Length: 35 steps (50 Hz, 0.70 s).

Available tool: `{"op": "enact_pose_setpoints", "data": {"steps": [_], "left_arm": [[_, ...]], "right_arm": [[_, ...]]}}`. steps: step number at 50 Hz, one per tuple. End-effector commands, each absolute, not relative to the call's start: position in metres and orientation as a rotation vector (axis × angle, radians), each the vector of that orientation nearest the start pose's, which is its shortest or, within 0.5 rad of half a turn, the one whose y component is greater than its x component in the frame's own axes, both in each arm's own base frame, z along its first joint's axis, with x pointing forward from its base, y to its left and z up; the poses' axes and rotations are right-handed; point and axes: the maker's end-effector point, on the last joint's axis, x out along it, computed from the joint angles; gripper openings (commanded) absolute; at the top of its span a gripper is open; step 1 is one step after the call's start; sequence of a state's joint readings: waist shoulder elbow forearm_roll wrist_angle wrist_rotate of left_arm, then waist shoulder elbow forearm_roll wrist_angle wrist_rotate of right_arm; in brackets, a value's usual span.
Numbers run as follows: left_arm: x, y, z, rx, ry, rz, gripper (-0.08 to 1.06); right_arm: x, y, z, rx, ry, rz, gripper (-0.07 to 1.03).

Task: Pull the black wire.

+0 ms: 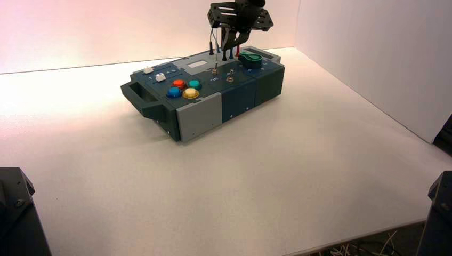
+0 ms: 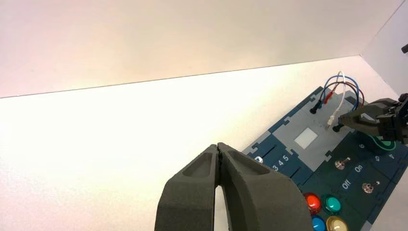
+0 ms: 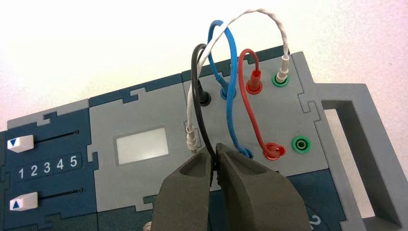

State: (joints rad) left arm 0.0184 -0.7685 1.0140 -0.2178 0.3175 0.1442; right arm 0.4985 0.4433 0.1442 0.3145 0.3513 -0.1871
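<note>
- Black wire (image 3: 198,103) was the one in play: a thin dark lead arching up from a black plug seated in a socket on the grey panel (image 3: 144,115) at the far end of the box (image 1: 202,114), then dropping down toward the near row of sockets.
- The right gripper (image 3: 215,161) sat right over that near end, fingers pinched together on the black wire so its lower plug was hidden between them.
- White wire (image 3: 250,14), blue wire (image 3: 230,57) and red wire (image 3: 250,103) looped just beside it, all crossing each other above the panel.
- One green socket (image 3: 301,143) near the red wire's lower plug had nothing in it.
- Two white sliders (image 3: 20,143) sat at one end of their tracks, next to the numbers 1 to 5.
- The left gripper (image 2: 219,150) hung out over the white table (image 1: 266,176), near the box's slider side, fingertips closed and holding nothing.
- Four coloured buttons (image 1: 184,88) clustered at the box's near end.
</note>
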Motion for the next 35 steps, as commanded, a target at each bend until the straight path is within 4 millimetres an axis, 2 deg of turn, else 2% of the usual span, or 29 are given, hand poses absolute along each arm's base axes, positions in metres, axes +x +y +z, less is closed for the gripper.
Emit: {"op": "enact_pose_setpoints", "data": {"steps": [1,9,16,35], "left_arm": [[0.281,-0.005,0.234,-0.078,0.518,-0.026,-0.03],[0.281,-0.005,0.234,-0.076,0.518,-0.026,-0.03],[0.281,-0.005,0.233,-0.077,0.521,-0.027,-0.03],[0.281,-0.005,0.233,-0.077,0.523,-0.027,-0.03]], "right_arm": [[0.474,0.279,0.088,-0.076,0.895,0.518,-0.02],[0.476,0.281,0.089,-0.079,0.901,0.523,-0.02],[0.48,0.283,0.099,-0.077,0.894,0.531,-0.02],[0.492,0.292,0.139,-0.098,0.851,0.562,-0.02]]}}
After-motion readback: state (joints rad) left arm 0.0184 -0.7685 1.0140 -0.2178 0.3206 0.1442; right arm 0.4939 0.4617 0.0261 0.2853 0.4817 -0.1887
